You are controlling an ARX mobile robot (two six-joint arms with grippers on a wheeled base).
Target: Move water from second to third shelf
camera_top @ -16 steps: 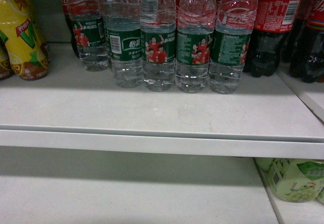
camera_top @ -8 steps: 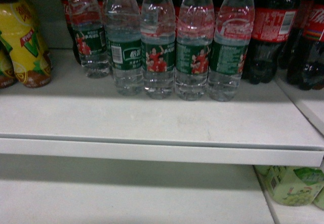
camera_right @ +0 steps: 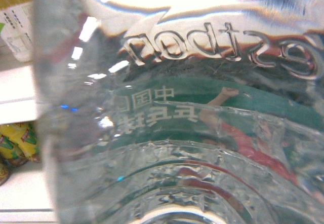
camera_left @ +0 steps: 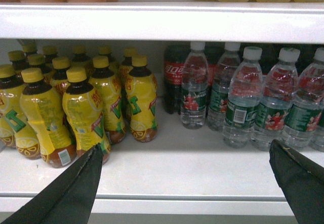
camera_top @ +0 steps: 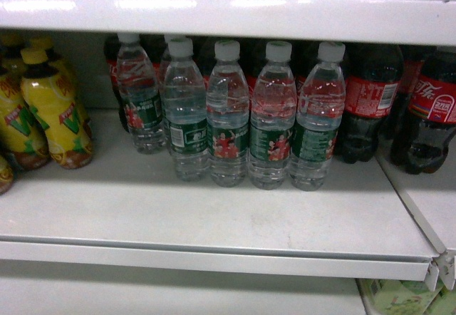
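Black left tool fingers wide apart, shelf-level.

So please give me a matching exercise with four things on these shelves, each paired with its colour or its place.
Things:
1. clear ribbed water bottles with dark green labels
2. yellow-wrapped tea bottles with yellow caps
3. dark cola bottles with red labels
4. pale green packs

Descriptions:
A. on the shelf below, at the right in the head view
B. white caps, middle of the shelf
C. left end of the shelf
D. right of the water

Pairs: 1-B, 2-C, 3-D, 4-A
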